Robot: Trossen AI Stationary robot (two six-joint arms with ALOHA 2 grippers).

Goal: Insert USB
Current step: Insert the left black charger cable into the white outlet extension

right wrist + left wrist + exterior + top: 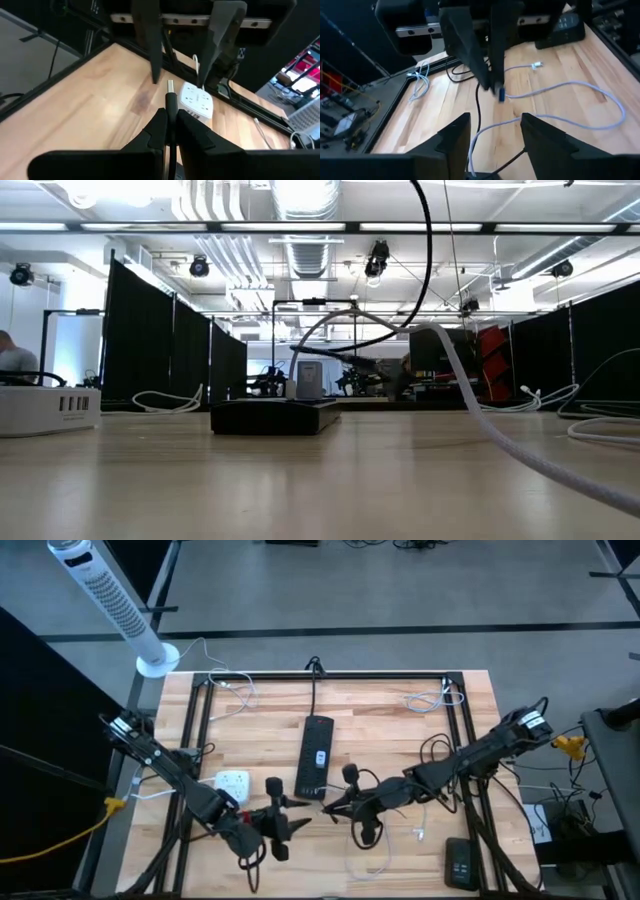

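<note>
Low view shows neither gripper; black power strip (275,416) blocks mid-table. Right gripper (169,116) clamped on USB plug (170,95), silver tip forward, held above table between arms, black cable (560,90) trailing. Left gripper (492,137) fingers spread, empty, facing plug.

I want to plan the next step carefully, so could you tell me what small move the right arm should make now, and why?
Probably hold the right gripper nearly still until the left one closes on the plug, then open to hand it over. The right gripper is shut on the USB plug, whose metal tip points at the white charging hub but is apart from it. The left gripper stands open between them, holding nothing.
</note>
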